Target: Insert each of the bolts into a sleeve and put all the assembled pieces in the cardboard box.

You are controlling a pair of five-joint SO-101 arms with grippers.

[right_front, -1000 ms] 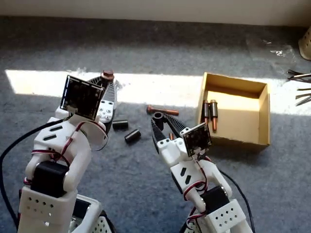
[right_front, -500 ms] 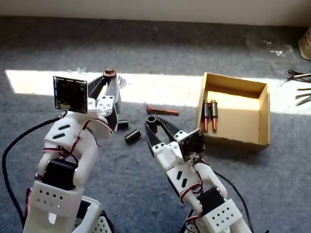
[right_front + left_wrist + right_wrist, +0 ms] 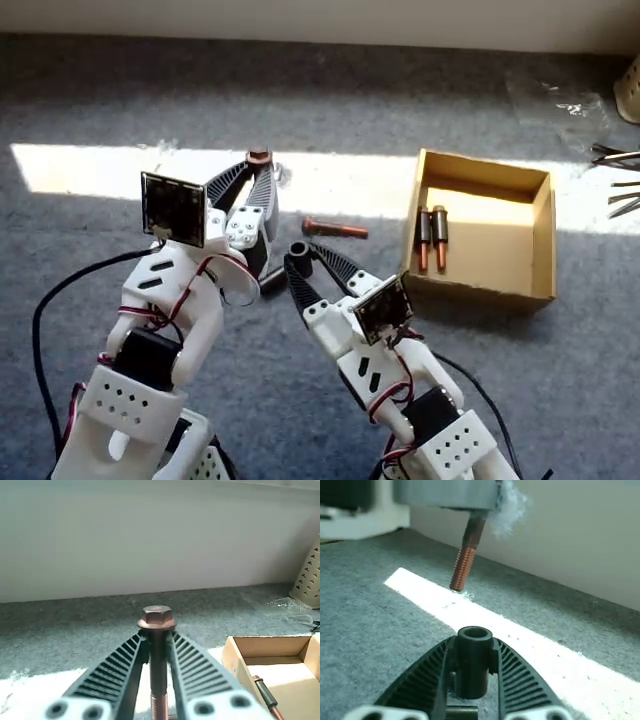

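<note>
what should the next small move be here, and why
Probably shift the left pincer so its bolt lines up over the sleeve in the right pincer. The bolt hangs thread-down, the sleeve's bore faces up, yet the thread tip sits beyond the sleeve, not over its bore.

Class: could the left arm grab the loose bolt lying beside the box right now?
Probably not: the left arm's fingers are shut on a bolt, though nothing covers the loose bolt.
</note>
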